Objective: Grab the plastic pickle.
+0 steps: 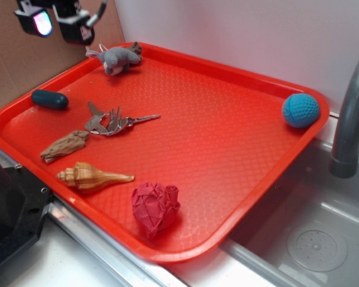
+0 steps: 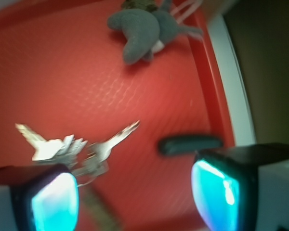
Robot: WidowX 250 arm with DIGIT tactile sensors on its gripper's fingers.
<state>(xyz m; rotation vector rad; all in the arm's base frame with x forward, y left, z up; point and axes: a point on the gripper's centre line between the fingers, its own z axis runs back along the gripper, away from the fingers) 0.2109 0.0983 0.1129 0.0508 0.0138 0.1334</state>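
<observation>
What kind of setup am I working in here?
Probably a toy kitchen sink counter: a grey faucet over a basin with a drain, and a red tray holding the plastic pickle.

You see the plastic pickle (image 1: 49,99) as a small dark teal-green oblong, smooth, with rounded ends. It lies flat on its side near the tray's left rim, on the red surface, long axis roughly square to that rim. In the wrist view the pickle (image 2: 190,144) shows as a blurred dark bar, again close beside the red rim.
</observation>
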